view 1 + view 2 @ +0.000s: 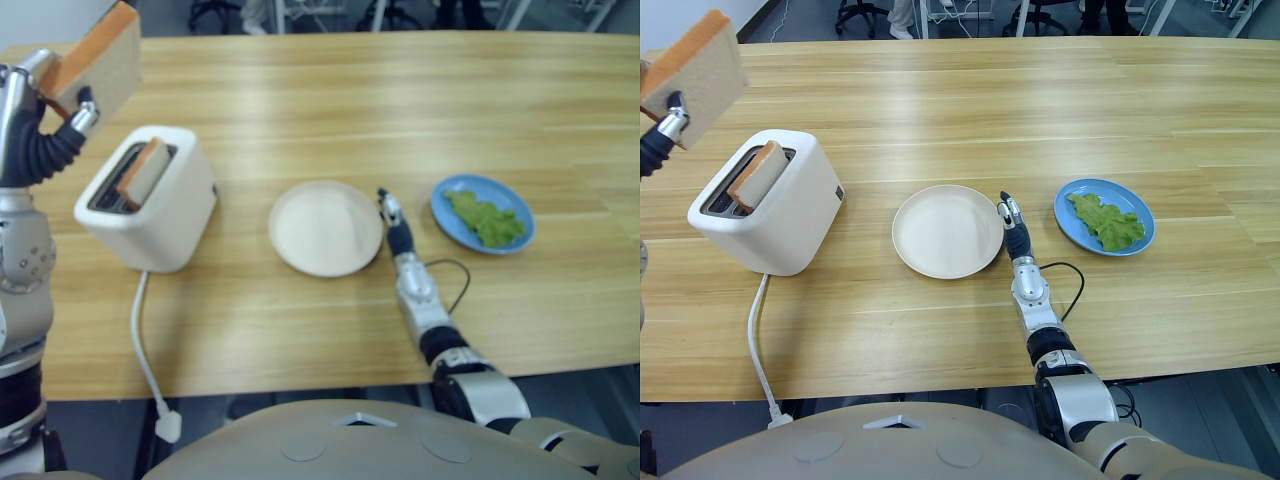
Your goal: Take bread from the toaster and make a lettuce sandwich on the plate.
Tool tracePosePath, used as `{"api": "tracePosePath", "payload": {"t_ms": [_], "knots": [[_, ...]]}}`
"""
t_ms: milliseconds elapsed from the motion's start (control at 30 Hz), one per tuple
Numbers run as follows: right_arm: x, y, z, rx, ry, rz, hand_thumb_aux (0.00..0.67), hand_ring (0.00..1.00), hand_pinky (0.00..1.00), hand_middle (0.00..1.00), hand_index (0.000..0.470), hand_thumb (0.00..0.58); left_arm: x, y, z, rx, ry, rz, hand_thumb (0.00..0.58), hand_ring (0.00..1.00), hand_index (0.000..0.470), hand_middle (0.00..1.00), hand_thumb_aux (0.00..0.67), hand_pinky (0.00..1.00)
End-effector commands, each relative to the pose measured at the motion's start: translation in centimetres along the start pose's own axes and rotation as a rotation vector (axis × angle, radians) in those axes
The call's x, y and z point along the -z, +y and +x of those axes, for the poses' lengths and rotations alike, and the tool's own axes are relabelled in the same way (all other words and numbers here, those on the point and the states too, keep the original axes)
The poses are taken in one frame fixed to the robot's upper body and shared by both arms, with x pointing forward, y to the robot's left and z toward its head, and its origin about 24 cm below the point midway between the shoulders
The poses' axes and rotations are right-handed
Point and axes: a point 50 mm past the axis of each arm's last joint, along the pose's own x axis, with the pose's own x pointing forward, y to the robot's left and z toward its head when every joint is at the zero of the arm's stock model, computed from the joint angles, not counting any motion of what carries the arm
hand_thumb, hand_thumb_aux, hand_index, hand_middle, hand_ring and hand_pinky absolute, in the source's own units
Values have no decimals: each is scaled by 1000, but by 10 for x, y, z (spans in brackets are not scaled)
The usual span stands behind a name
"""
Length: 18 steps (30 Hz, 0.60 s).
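Left hand (40, 125) is raised at the far left, above and left of the toaster (165, 215). Its dark fingers pinch a bread slice (100, 65) at the lower edge. The slice is square and thick, with a pale porous face and an orange-brown crust, and it's tilted and off the table.

The toaster is a white, glossy box with rounded corners, sitting at the left of the wooden table (400, 110). The tabletop is light, with straight grain. A second slice (145, 170) stands in the toaster slot, leaning, with its top half sticking out. A white cord (145, 340) runs from the toaster base to the near table edge, where its plug hangs over.

The plate (325, 228) is round, cream and matte with a shallow rim, at table centre, right of the toaster and apart from it.

Right hand (398, 235) hovers low over the table just beside the plate's right rim. Its fingers are straight and open, pointing far, and they grip nothing. A thin black cable (460, 275) loops beside the wrist.

The blue plate (441, 212) is round and smooth, right of the hand. A crinkled green lettuce (485, 220) leaf lies on it.
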Motion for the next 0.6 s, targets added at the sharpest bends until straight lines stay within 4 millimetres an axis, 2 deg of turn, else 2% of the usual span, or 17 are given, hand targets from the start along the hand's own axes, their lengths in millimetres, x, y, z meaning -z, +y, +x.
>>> {"api": "tracePosePath", "payload": {"t_ms": [33, 100, 200, 267, 467, 600], "knots": [[17, 5, -8, -33, 100, -23, 0, 0, 0, 0, 0, 0, -16, -15, -4, 65, -21, -243, 580, 1000, 460, 1000, 670, 1000], [17, 2, -7, -19, 97, -24, 0, 0, 0, 0, 0, 0, -31, -36, -9, 148, -2, -467, 580, 1000, 460, 1000, 670, 1000], [14, -9, -6, 49, 75, -4, 0, 0, 0, 0, 0, 0, -58, -88, -26, 359, 66, -805, 580, 1000, 460, 1000, 670, 1000], [12, -18, -5, 91, 60, 14, 0, 0, 0, 0, 0, 0, -74, -111, -35, 448, 110, -952, 580, 1000, 460, 1000, 670, 1000], [10, -40, -6, 179, 48, 43, 0, 0, 0, 0, 0, 0, -103, -165, -54, 655, 218, -1127, 580, 1000, 460, 1000, 670, 1000], [13, -46, -7, 192, 61, 43, 0, 0, 0, 0, 0, 0, -123, -202, -61, 828, 239, -1145, 580, 1000, 460, 1000, 670, 1000]]}}
